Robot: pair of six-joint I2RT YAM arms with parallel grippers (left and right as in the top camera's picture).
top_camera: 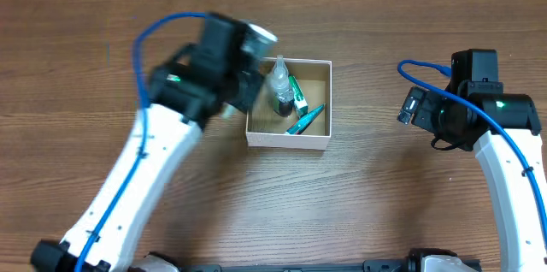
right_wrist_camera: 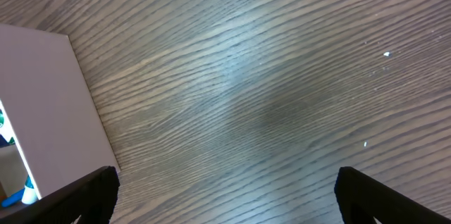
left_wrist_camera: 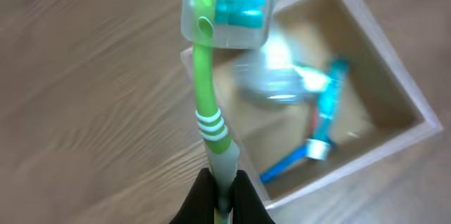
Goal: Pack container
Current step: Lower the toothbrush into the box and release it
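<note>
One small square white cardboard box [top_camera: 287,141] sits mid-frame overhead, holding one clear plastic bottle [top_camera: 279,84] and one green-and-white item and one teal item [top_camera: 306,120]. The left gripper [left_wrist_camera: 223,189] pinches one clear-capped green toothbrush [left_wrist_camera: 206,90] by its handle; the right gripper [right_wrist_camera: 225,199], at right, gapes wide.

matt wood-grain table [right_wrist_camera: 282,76]; white cardboard container [top_camera: 288,140] (brown inside); toothbrush [left_wrist_camera: 208,104] of glossy plastic.

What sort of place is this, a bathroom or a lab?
Likely a robotics lab bench: a left arm and right arm at a wooden table, a toothbrush held near a cardboard container.
</note>
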